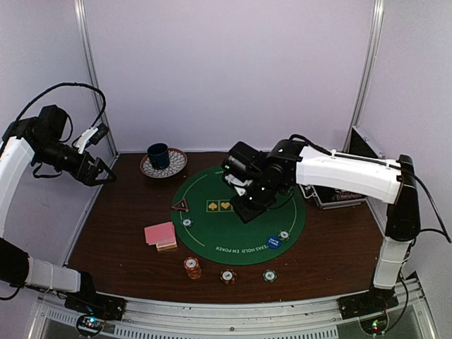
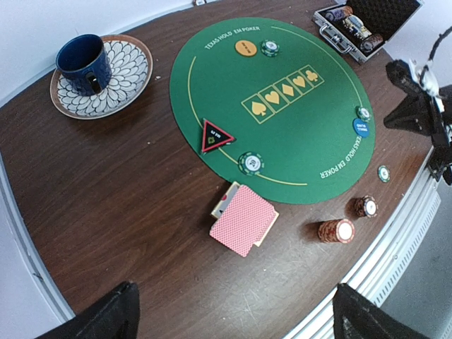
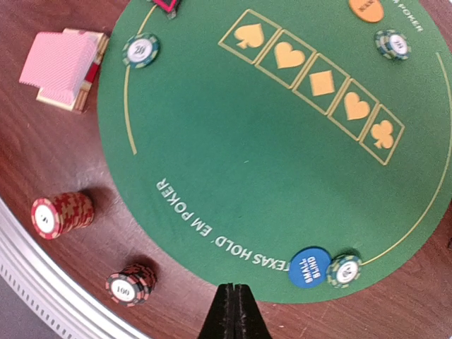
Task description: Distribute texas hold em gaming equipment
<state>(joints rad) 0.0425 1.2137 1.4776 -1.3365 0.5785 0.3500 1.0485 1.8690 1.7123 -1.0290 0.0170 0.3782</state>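
Student: Where does the equipment lie?
Tutor: Pink-backed cards (image 1: 161, 234) rest on the table (image 1: 113, 240), just off the left edge of the green mat (image 1: 233, 233); the triangular marker (image 1: 181, 205) sits on that edge. The blue button (image 1: 274, 242) lies at the mat's near-right rim. The orange chip stack (image 1: 191, 267) and red chip stack (image 1: 227, 277) stand by the table's near edge.
Student: And the grippers?
Tutor: The right gripper (image 3: 233, 288) hangs over the mat, clenched on nothing. The left gripper (image 1: 106, 173), raised beyond the far left corner, gapes empty.

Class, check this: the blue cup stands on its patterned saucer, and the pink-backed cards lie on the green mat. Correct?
No: the pink-backed cards lie on the wooden table beside the green mat, as the left wrist view shows.
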